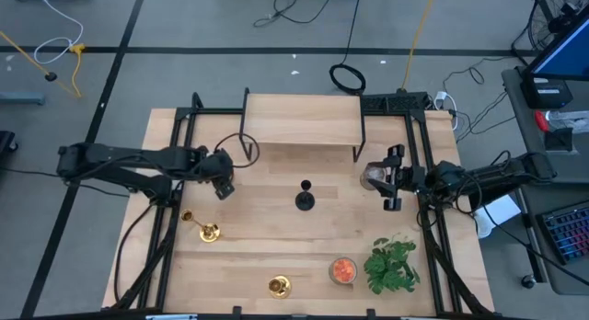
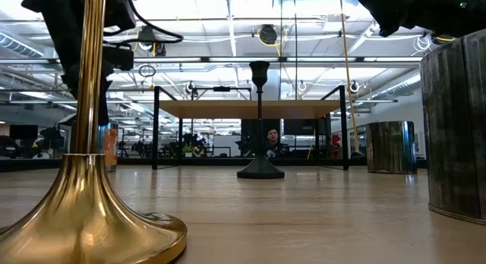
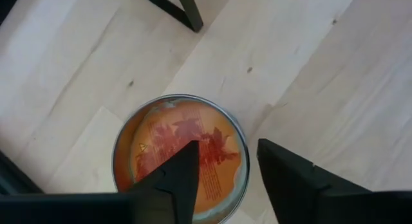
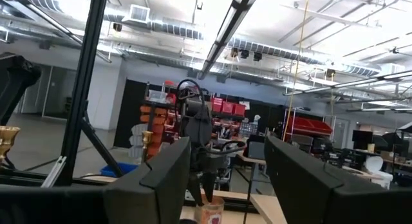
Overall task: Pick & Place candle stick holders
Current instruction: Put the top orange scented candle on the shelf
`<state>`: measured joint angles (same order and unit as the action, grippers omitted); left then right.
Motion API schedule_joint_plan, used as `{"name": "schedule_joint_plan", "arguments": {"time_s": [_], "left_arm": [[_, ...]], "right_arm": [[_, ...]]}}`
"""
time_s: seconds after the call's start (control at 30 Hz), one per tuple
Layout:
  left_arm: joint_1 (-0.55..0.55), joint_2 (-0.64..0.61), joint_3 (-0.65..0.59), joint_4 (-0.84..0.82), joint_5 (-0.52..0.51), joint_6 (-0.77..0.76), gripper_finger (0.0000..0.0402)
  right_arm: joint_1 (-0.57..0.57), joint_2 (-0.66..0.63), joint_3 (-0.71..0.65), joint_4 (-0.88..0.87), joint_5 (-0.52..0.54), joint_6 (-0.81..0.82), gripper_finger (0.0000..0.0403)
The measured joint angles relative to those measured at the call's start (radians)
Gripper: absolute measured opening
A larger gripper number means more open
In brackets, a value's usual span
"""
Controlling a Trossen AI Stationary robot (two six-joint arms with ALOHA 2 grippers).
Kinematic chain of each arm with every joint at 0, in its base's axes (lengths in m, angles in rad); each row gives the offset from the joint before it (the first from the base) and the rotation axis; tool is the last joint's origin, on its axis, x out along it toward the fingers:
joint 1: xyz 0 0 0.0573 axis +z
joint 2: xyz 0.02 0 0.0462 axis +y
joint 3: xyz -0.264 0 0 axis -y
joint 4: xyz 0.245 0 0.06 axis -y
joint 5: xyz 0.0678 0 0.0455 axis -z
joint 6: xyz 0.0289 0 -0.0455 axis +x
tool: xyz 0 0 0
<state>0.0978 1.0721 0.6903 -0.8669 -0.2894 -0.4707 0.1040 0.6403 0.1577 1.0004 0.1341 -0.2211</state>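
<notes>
Hovering with fingers apart over a small glass jar of orange contents (image 3: 181, 154), the left end effector (image 3: 225, 179) grips nothing. Right end effector (image 4: 225, 179) also gapes. On the wooden worktop (image 1: 276, 237) stand one black stemmed candle holder (image 1: 306, 198) centrally and two shiny gold brass holders (image 1: 209, 232) (image 1: 280, 285) nearer the front.

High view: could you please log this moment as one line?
left gripper over orange jar, jaws open | right gripper beside grey jar, jaws open | black holder, gold holders ungrasped
</notes>
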Motion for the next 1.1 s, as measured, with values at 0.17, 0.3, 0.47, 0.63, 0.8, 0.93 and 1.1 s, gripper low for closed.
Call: {"name": "schedule_joint_plan", "arguments": {"time_s": [0.17, 0.3, 0.47, 0.63, 0.8, 0.93, 1.1], "left_arm": [[0.0, 0.033, 0.0, 0.0, 0.0, 0.001, 0.0124], [0.0, 0.041, 0.0, 0.001, -0.004, 0.018, 0.0094], [0.0, 0.041, 0.0, 0.0, -0.002, 0.032, 0.0017], [-0.003, 0.041, 0.003, -0.007, 0.016, 0.038, 0.001], [-0.035, 0.041, 0.078, -0.09, 0.033, 0.014, 0.0007], [-0.078, 0.041, 0.184, -0.199, 0.026, -0.012, 0.0005], [-0.141, 0.04, 0.328, -0.282, 0.028, -0.038, 0.0004]], "right_arm": [[0.0, 0.0, 0.0, -0.005, 0.0, 0.0, 0.0199], [0.0, 0.0, 0.0, -0.008, 0.0, 0.0, 0.0199], [0.0, 0.0, 0.0, -0.008, 0.0, 0.0, 0.0199], [0.0, 0.0, 0.001, -0.007, 0.0, 0.0, 0.0199], [0.0, 0.0, 0.001, -0.007, 0.0, 0.0, 0.0199], [0.0, 0.0, 0.002, -0.008, 0.0, 0.0, 0.0199], [0.0, 0.0, 0.002, -0.008, 0.0, 0.0, 0.0199]]}}
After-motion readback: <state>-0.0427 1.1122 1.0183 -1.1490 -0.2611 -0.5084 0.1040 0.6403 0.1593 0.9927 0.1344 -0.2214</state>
